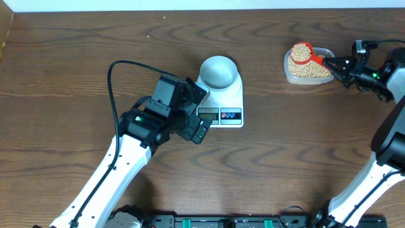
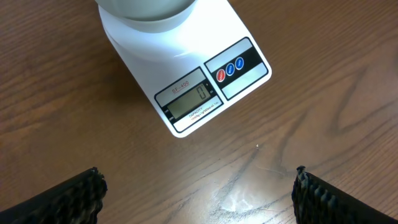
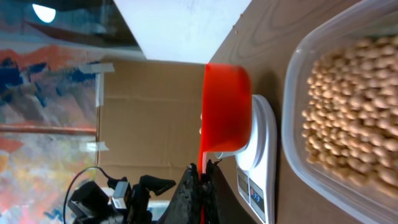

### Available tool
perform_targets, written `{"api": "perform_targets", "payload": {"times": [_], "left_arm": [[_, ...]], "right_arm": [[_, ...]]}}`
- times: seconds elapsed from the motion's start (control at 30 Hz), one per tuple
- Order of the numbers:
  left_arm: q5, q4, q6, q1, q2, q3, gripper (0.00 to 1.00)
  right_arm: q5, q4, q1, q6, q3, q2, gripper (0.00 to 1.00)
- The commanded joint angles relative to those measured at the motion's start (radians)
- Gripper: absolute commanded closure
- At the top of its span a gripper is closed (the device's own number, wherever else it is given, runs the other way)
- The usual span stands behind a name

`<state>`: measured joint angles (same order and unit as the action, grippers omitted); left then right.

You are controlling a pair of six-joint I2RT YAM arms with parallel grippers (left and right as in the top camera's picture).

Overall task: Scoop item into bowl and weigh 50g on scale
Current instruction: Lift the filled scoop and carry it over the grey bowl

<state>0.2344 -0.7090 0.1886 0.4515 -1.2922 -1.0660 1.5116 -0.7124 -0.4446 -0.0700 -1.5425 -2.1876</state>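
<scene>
The pale bowl (image 1: 218, 71) sits empty on the white scale (image 1: 229, 100); its display (image 2: 189, 101) reads 0 in the left wrist view. Tan beans (image 1: 307, 68) fill a clear plastic tub (image 1: 290, 76) at the back right. My right gripper (image 1: 334, 63) is shut on the handle of a red scoop (image 1: 301, 54), which holds beans above the tub. In the right wrist view the scoop (image 3: 227, 116) is held beside the beans (image 3: 351, 112), with the gripper (image 3: 203, 174) shut on its handle. My left gripper (image 1: 201, 113) is open and empty, just left of the scale's front.
The left arm's black cable (image 1: 120, 69) loops over the table at left. The white wall edge (image 1: 202, 5) runs along the back. The right arm (image 1: 389, 145) reaches along the table's right side.
</scene>
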Motion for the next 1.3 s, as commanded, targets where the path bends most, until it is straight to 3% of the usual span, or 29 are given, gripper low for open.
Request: {"api": "perform_targets", "payload": {"times": [0.0, 0.43, 0.87, 1.27], "left_arm": [[0.009, 0.0, 0.017, -0.005, -0.002, -0.002, 0.02], [0.009, 0.0, 0.017, -0.005, -0.002, -0.002, 0.02], [0.009, 0.0, 0.017, -0.005, -0.002, -0.002, 0.02], [0.009, 0.0, 0.017, -0.005, -0.002, -0.002, 0.02]], "right_arm": [[0.05, 0.014, 0.042, -0.031, 0.0, -0.008, 0.99], [0.05, 0.099, 0.209, -0.126, 0.0, -0.008, 0.99], [0.048, 0.334, 0.392, -0.336, -0.001, -0.008, 0.99], [-0.177, 0.381, 0.499, -0.339, 0.0, -0.008, 0.99]]}}
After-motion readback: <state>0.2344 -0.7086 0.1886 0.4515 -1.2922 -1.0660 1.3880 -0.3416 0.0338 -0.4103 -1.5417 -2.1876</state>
